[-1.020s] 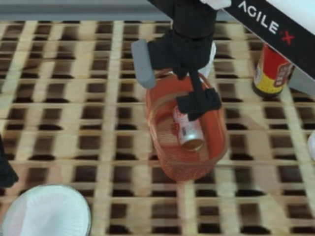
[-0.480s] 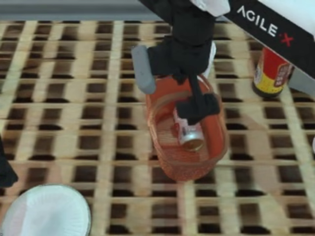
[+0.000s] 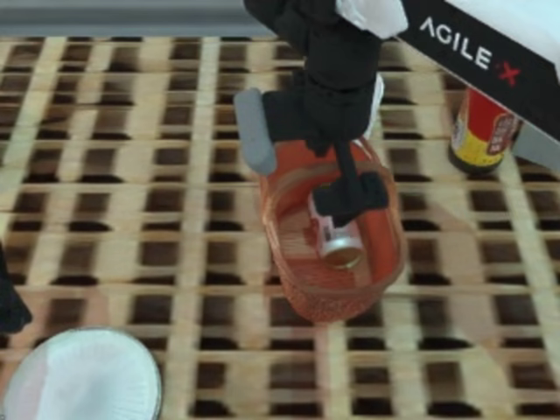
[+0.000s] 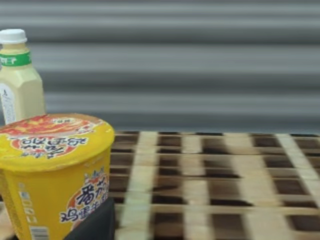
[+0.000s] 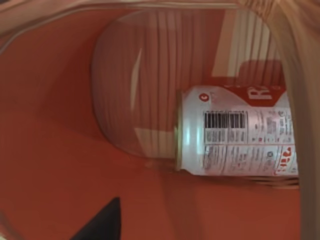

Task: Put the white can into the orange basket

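Lying on its side inside the orange basket (image 3: 385,254), the white can (image 3: 337,241) is seen with red label markings, a barcode and a dull metal end. The right gripper (image 3: 350,194) is poised directly above it; whether it grips cannot be told. The left arm is parked at the table's left edge.

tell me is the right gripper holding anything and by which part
Cannot be told: the right gripper sits over the white can lying inside the orange basket, but contact is hidden.

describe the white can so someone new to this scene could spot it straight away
Find the orange basket, the big oval container mid-table under the right gripper. The white can lies on its side inside it. It is small, white with red markings and a barcode, unlike the tall dark bottle standing outside.
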`<move>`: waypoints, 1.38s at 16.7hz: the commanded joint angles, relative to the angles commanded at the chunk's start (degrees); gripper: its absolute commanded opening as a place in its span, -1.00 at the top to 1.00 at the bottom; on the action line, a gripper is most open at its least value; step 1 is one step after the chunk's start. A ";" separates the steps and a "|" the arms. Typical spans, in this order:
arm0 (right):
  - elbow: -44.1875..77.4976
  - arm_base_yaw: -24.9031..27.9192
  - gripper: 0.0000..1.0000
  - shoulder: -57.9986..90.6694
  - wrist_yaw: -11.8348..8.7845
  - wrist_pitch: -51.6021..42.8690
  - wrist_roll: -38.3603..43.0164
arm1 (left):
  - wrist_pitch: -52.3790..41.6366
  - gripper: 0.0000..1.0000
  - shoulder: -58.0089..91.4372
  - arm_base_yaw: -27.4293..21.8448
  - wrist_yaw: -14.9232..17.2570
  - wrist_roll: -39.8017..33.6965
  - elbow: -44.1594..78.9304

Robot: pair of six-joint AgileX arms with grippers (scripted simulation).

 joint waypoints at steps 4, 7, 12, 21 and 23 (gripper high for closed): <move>0.00 0.00 -0.10 0.00 0.00 0.00 0.00 | 0.00 -1.00 0.00 0.00 0.00 0.00 0.00; 0.00 0.00 0.36 0.00 0.00 0.00 0.00 | 0.00 -1.00 0.00 0.00 0.00 0.00 0.00; 0.00 0.00 1.00 0.00 0.00 0.00 0.00 | 0.00 -1.00 0.00 0.00 0.00 0.00 0.00; 0.00 0.00 1.00 0.00 0.00 0.00 0.00 | 0.00 -1.00 0.00 0.00 0.00 0.00 0.00; 0.00 0.00 1.00 0.00 0.00 0.00 0.00 | 0.00 -1.00 0.00 0.00 0.00 0.00 0.00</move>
